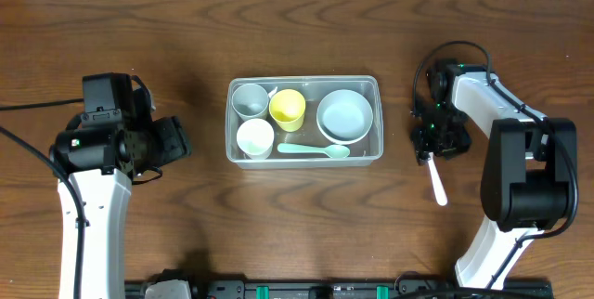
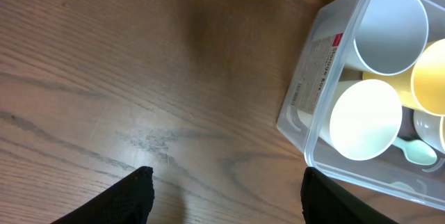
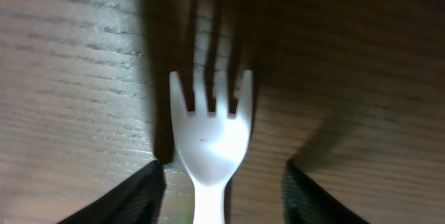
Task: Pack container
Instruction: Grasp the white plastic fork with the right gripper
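Right hand [image 3: 221, 182] — fingers [image 3: 132, 200] apart, astride fork [image 3: 208, 137]

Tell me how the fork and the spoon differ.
The fork is white; the spoon is pale green. The fork lies on the bare table right of the container; the spoon lies inside it. The fork runs roughly front to back, the spoon crosswise along the near wall. Both look plastic and lie flat.
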